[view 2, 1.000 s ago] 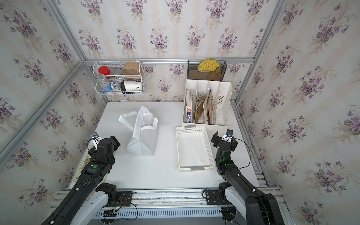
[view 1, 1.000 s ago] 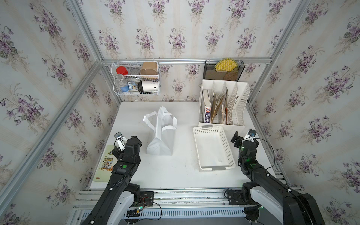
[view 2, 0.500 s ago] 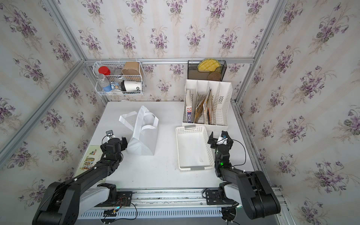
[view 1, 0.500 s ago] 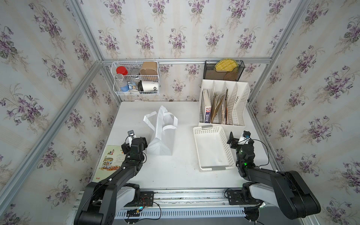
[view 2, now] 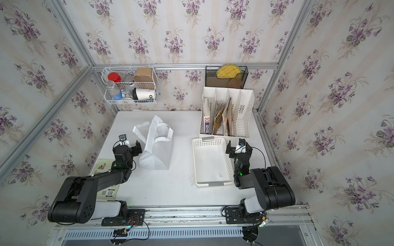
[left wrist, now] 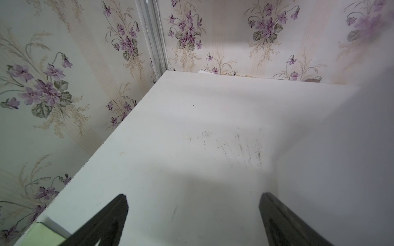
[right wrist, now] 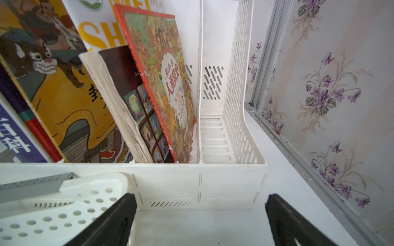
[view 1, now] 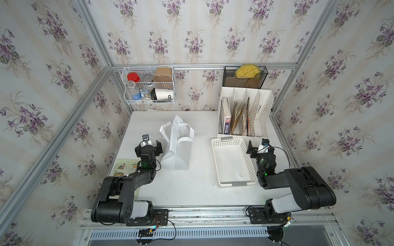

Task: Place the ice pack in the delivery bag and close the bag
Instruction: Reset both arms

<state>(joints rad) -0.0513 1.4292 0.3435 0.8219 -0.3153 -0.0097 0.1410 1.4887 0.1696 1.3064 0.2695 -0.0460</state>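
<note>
The left gripper (view 1: 148, 146) has its jaws wide apart and holds nothing. The delivery bag (view 1: 175, 153) sits on the table (view 1: 191, 191) just beside its right finger. The right gripper (view 1: 259, 149) is also wide open and empty, with the white basket (view 1: 236, 183) close at its left side and the file rack (view 1: 264, 110) in front of it.

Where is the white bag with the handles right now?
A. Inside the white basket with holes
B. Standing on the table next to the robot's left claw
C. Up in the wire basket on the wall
B: in a top view the delivery bag stands on the table close beside the open left gripper, outside the white basket and well below the wire basket.
</note>
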